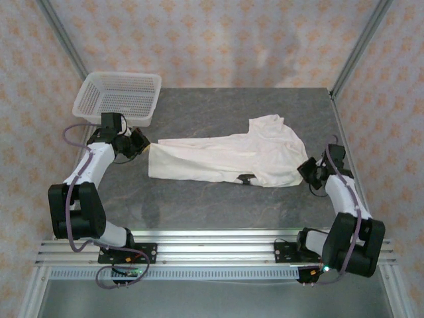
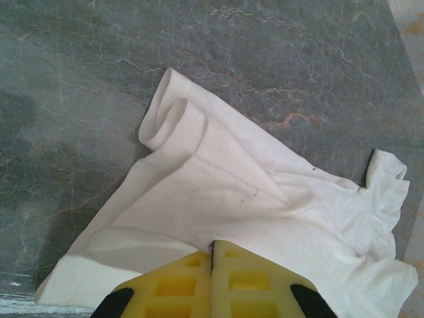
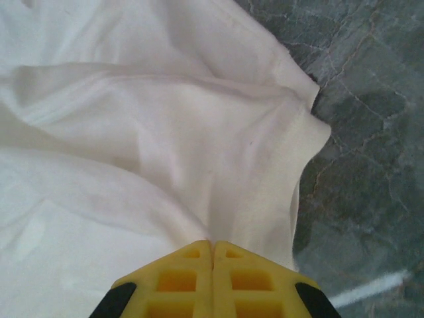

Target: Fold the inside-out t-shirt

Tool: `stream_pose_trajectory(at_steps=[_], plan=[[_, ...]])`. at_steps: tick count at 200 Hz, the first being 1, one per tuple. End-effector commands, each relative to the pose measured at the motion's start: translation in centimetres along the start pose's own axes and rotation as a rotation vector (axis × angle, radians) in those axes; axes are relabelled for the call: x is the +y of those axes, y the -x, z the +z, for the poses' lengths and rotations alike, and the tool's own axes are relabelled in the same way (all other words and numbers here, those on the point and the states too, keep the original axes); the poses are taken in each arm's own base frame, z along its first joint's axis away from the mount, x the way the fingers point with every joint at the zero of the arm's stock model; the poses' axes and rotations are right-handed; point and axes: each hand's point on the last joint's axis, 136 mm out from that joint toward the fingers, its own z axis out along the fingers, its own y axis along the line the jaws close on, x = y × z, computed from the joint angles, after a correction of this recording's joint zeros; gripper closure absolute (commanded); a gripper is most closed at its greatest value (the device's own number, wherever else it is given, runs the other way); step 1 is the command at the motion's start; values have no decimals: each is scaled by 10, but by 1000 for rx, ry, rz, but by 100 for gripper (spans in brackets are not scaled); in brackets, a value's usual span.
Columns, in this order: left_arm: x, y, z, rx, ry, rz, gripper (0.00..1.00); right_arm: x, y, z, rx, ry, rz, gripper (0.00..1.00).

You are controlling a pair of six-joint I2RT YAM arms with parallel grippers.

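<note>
The inside-out t-shirt is pinched at opposite ends by the left gripper and right gripper, jaws pressed together, likely to be stretched flat for folding.

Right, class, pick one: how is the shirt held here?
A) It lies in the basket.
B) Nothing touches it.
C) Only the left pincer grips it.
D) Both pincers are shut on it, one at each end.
D: the left pincer and right pincer are each shut with cloth running into their tips, at opposite ends of the shirt.
</note>
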Motion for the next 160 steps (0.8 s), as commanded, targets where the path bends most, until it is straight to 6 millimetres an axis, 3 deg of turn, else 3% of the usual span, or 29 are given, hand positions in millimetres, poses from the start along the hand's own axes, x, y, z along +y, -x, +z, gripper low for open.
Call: stream_pose_trajectory(at_steps=[1, 18, 45, 60, 83, 111, 120, 137, 160], plan=[[-25, 8, -27, -48, -60, 28, 100, 46, 26, -62, -131, 105, 53, 100], [-67, 21, -81, -150, -136, 79, 100, 89, 48, -129, -258, 237, 102, 100], [-142, 45, -191, -366, -239, 216, 100, 172, 84, -265, -474, 538, 143, 100], [-174, 51, -243, -466, -281, 278, 100, 202, 98, -334, -588, 672, 161, 100], [-205, 62, -300, -582, -317, 315, 100, 240, 112, -420, -702, 819, 145, 100], [-250, 56, -364, -672, -457, 363, 100, 271, 116, -484, -755, 927, 97, 100], [-260, 52, -384, -707, -501, 380, 100, 280, 122, -493, -764, 943, 87, 100], [-268, 44, -415, -787, -534, 401, 100, 289, 122, -522, -817, 990, 54, 100], [-263, 35, -452, -918, -517, 422, 100, 292, 120, -551, -889, 1045, 34, 100]])
